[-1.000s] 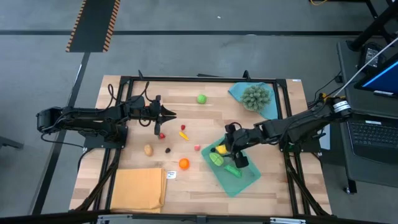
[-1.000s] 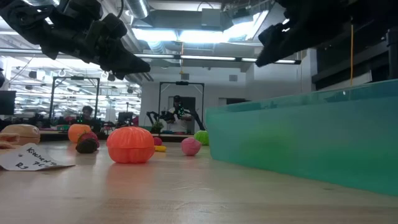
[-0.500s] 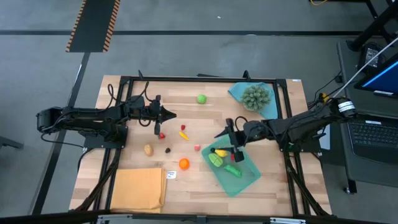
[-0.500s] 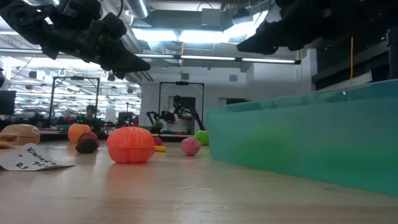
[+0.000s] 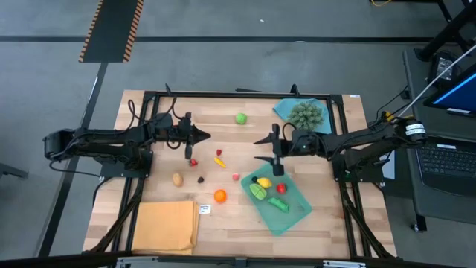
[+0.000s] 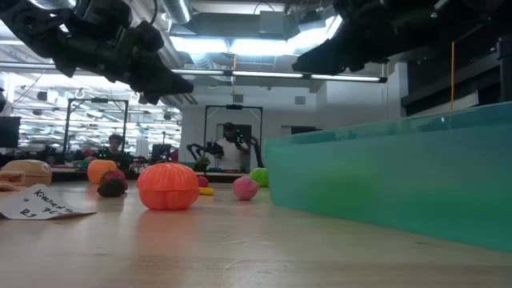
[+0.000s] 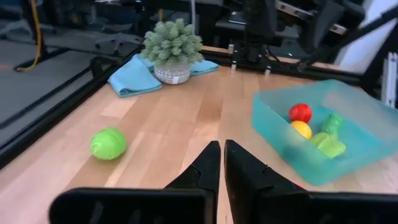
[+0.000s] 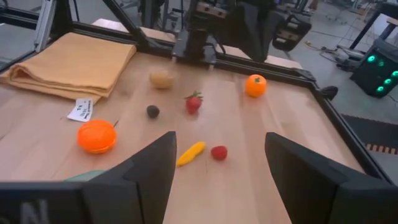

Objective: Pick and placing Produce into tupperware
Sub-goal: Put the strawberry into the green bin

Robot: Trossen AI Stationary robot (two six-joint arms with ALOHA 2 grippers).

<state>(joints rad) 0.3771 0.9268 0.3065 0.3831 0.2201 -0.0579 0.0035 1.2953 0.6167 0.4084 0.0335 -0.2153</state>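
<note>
Wooden bench (image 5: 156, 201) first: the teal container (image 5: 299, 214) sits on its right half, already holding several pieces. Right pincer (image 5: 266, 149) hangs beside it, fingers apart and empty. Left pincer (image 5: 202, 137), fingers together and empty, hovers over loose produce like the strawberry (image 5: 193, 161). Risk: closed fingers could nudge small pieces rolling away instead of gripping.
</note>
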